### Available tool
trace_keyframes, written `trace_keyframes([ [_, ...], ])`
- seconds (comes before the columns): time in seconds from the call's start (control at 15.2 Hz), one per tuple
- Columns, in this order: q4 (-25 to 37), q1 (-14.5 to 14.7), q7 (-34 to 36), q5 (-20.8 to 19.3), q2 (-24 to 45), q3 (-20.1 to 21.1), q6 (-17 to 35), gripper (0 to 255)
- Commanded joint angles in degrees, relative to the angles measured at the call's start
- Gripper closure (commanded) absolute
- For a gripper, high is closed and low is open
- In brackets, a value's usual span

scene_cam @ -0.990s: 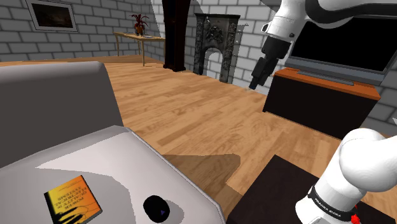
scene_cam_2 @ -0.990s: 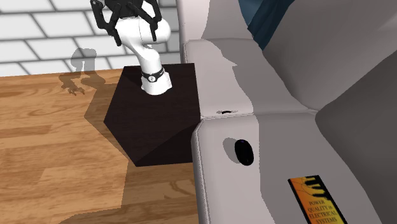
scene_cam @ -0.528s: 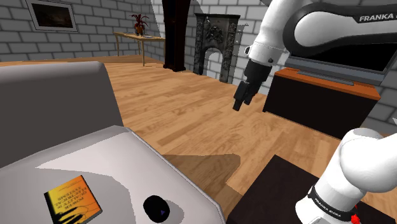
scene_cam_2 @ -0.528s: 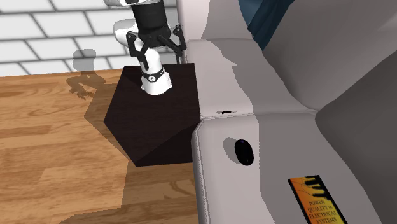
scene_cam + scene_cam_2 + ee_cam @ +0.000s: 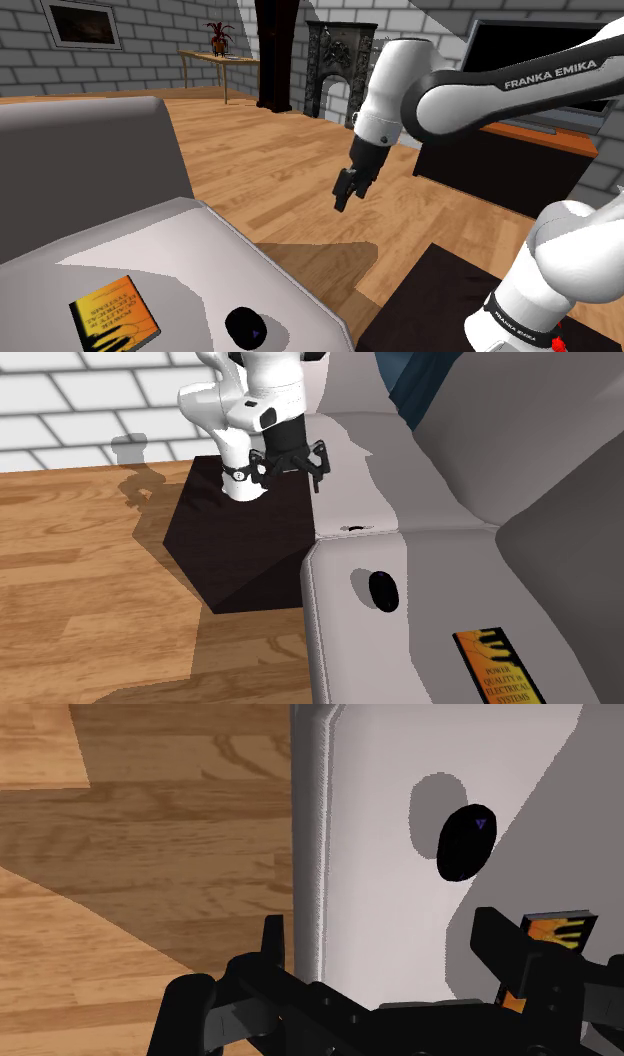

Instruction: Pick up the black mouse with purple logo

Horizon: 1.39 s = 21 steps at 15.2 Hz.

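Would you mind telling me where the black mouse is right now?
The mouse lies on the grey sofa seat near its edge, at the shoulder view's bottom, right of the orange book.

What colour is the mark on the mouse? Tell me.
Purple, a small triangle on the black mouse; it shows best in the wrist view.

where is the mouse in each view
Shoulder view: mouse at the bottom edge, left of middle, near the grey cushion's edge.
Second exterior view: mouse just right of middle, in the lower half.
Wrist view: mouse ahead of the open gripper, past its fingertips.
Shared landmark: the orange book on the same cushion, near the mouse.
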Motion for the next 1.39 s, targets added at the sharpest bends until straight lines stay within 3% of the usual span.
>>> trace_keyframes([
  [0.0,-0.29,0.47,2.47,0.51,2.67,2.41,3.01,0],
  [0.33,0.69,0.17,8.45,-0.72,12.18,7.99,11.06,0],
  [0.59,2.77,-0.67,14.93,-4.8,21.16,12.25,17.11,0],
  [0.92,7.07,-0.38,26.37,-15.51,34.01,15.02,23.16,0],
  [1.32,15.03,6.6,39.67,-29.07,49.12,10.77,26.85,0],
])
